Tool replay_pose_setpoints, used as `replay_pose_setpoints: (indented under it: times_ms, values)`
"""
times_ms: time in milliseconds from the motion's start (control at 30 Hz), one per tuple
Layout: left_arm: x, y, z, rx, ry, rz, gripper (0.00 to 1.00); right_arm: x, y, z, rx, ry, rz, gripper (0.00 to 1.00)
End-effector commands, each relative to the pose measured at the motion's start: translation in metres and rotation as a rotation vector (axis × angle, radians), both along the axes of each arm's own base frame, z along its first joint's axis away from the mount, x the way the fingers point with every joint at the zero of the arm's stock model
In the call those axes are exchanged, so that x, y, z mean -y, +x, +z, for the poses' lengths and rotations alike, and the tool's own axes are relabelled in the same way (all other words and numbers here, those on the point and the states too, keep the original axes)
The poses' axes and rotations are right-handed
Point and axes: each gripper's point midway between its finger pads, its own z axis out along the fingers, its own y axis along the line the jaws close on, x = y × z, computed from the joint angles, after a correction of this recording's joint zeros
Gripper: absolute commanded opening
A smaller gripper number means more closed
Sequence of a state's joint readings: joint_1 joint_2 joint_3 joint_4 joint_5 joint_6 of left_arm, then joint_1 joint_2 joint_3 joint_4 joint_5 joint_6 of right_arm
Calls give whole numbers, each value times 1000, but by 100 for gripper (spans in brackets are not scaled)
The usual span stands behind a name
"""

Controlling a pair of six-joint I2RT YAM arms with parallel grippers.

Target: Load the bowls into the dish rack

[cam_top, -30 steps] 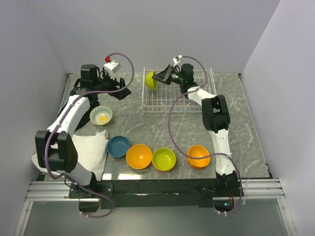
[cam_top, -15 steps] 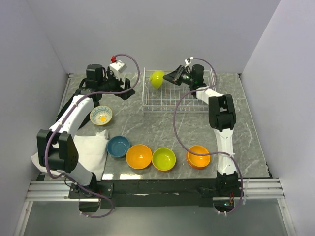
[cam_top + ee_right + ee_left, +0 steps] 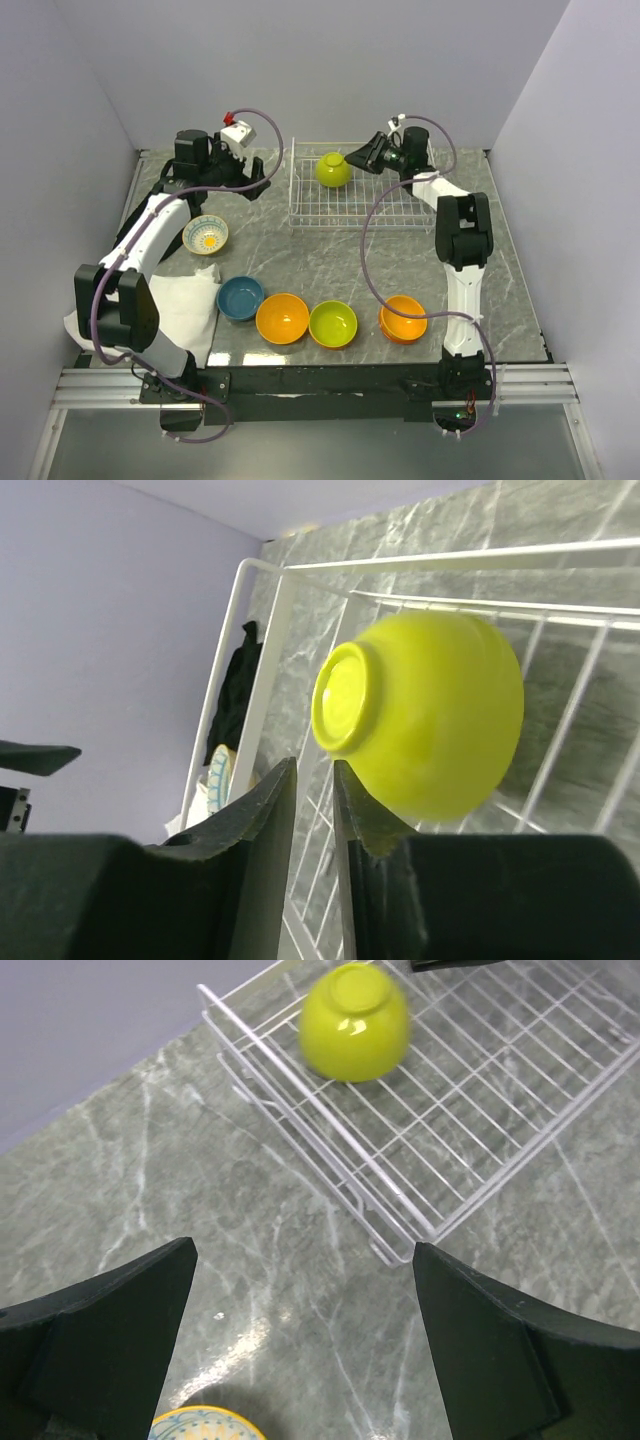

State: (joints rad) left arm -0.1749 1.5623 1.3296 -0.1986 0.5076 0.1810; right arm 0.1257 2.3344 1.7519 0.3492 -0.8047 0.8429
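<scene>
1. Six bowls in view: one inside the dish rack (image 3: 345, 207), five out on the table (image 3: 330, 262).
2. Upside-down lime bowl (image 3: 333, 170): still tipping over and shifting right in left part of rack, foot ring up, slightly tilted; a bit blurred in left wrist view.
3. Right claw (image 3: 362, 157): hangs over rack just right of that bowl, tips aimed at it. Shows only a narrow slit between fingers in right wrist view, nothing in the slit. Bowl just past the tips; touching or not, cannot tell.
4. Left claw (image 3: 300, 1345): spread wide, holds nothing. Hovers over bare table left of rack, toward the back.
5. Patterned bowl (image 3: 205, 234): white with yellow centre, mouth up, on left side of table beside left arm, well apart from rack.
6. Front row, left to right, all mouth up: teal bowl (image 3: 240, 297), orange bowl (image 3: 282, 318), second lime bowl (image 3: 333, 323), second orange bowl (image 3: 404, 317). First three packed just beside each other; last one a little apart to the right, near right arm's cable.
7. White cloth (image 3: 185, 300): lies at front left, crumpled, just left of teal bowl; overlap with bowl, cannot tell.
</scene>
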Motion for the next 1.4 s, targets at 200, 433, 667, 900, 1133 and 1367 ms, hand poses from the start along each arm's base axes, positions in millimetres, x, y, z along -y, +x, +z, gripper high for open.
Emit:
replay_pose_setpoints:
  times_ms: [200,433,667,900,1133,1367]
  values:
    - [-37,-8,42,168,104,174,97,39,-14,57,191,-236,16,31]
    - [-104,-18,75,240,198,447,97,17,-89,103,642,-547,270,31]
    - [-153,-43,50,123,162,575,97,-23,-198,93,778,-860,571,31]
    - [-192,-70,39,-2,61,787,97,-75,-282,71,987,-1005,736,33]
    - [-205,-105,25,-24,-1,868,97,-88,-338,46,989,-1039,951,31]
    - [-211,-117,19,-4,44,890,97,-90,-373,24,930,-1071,795,33]
